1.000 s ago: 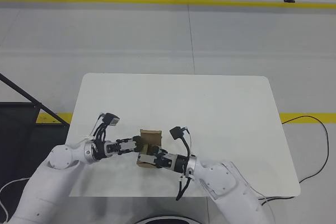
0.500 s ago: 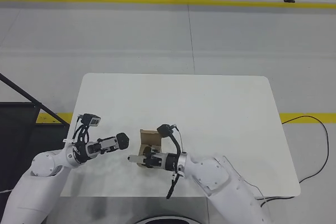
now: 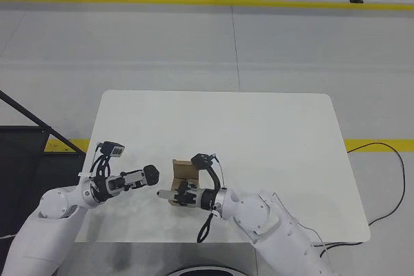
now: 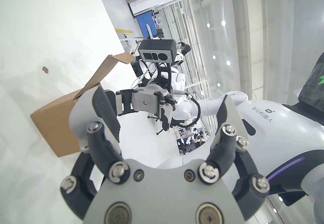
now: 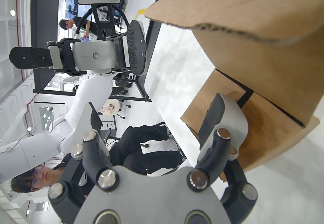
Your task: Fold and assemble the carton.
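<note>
A small brown carton stands on the white table near its front edge, with one flap raised. My right gripper is open at the carton's front side. In the right wrist view one fingertip lies against the carton wall, and the other is well off it. My left gripper hangs open a short way to the left of the carton, touching nothing. In the left wrist view the left gripper faces the carton and the right gripper beyond it.
A tiny brown scrap lies on the table past the carton. A black frame stands off the table's left side, and a cable runs on the floor at the right. The table's front edge is close under both arms.
My left gripper has drawn back from the carton to the left. The right gripper has shifted left along the carton's front side. Hardly anything has moved in the last half second.
</note>
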`<state>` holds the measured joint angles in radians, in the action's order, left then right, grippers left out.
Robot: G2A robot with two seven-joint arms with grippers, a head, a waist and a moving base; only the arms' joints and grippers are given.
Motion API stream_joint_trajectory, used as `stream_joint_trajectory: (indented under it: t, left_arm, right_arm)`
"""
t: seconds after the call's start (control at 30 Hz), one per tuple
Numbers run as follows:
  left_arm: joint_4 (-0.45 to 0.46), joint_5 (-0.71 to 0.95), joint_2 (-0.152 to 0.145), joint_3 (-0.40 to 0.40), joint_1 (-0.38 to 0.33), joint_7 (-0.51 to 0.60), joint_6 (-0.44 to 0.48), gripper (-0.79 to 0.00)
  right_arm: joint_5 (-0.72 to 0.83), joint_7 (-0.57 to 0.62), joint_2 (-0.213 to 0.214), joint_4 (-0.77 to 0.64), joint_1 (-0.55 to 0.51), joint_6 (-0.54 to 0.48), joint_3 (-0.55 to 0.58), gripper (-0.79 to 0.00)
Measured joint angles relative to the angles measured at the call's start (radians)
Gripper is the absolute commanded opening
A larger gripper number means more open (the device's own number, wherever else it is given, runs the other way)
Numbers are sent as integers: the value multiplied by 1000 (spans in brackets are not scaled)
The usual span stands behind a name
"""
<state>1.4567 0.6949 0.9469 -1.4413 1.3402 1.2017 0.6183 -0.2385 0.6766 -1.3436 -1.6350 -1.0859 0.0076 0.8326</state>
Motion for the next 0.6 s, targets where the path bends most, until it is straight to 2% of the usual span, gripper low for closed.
stream_joint_trajectory:
  t: [0.6]
  left_arm:
    - [-3, 6, 2, 6, -9, 0, 1, 0]
  right_arm:
    - [-22, 24, -7, 32, 27, 15, -16, 0]
